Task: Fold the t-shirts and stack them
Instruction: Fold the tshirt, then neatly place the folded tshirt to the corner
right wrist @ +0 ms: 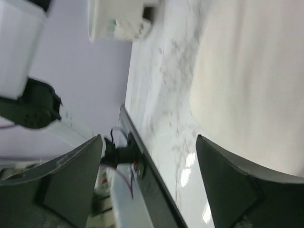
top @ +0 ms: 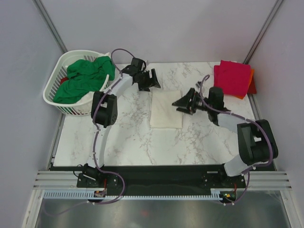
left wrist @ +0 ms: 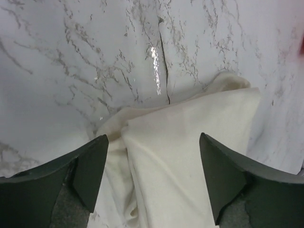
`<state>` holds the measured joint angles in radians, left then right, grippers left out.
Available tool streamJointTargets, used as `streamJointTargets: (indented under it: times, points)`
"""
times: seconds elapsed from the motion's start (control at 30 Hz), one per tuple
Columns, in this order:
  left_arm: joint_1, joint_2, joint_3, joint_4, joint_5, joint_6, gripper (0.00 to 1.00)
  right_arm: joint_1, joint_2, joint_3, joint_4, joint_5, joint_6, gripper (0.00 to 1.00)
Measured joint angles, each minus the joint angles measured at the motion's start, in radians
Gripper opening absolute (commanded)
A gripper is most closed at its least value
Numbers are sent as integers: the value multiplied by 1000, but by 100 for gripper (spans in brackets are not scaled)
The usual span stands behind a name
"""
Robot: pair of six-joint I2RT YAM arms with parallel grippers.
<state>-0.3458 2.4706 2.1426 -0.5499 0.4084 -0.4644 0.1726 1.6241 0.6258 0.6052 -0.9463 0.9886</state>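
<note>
A cream-white t-shirt (top: 166, 109) lies folded into a narrow rectangle in the middle of the table. It also shows in the left wrist view (left wrist: 190, 161) and the right wrist view (right wrist: 256, 80). My left gripper (top: 151, 80) is open and empty just above the shirt's far edge. My right gripper (top: 184, 102) is open and empty, turned on its side by the shirt's right edge. A crimson-pink shirt (top: 232, 78) lies folded on an orange one (top: 250, 80) at the far right. A bright green shirt (top: 85, 76) is heaped in the basket.
The white slotted laundry basket (top: 54, 102) stands at the far left corner, with a bit of red cloth (top: 63, 80) under the green shirt. Grey walls close in the table on three sides.
</note>
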Motion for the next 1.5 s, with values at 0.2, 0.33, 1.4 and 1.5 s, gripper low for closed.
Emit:
streamJointTargets:
  times: [0.2, 0.33, 1.4, 1.5]
  points:
    - [21, -227, -85, -72, -27, 3, 100, -27, -176, 428, -498, 206, -293, 94]
    - [29, -453, -154, -108, -63, 34, 100, -69, -149, 484, -661, 304, -409, 95]
    - [29, -1630, -1227, -243, -208, 95, 99, -70, 537, 807, -650, 432, -448, 68]
    - [29, -1628, -1234, -241, -208, 95, 98, -61, 563, 834, -641, 432, -435, 64]
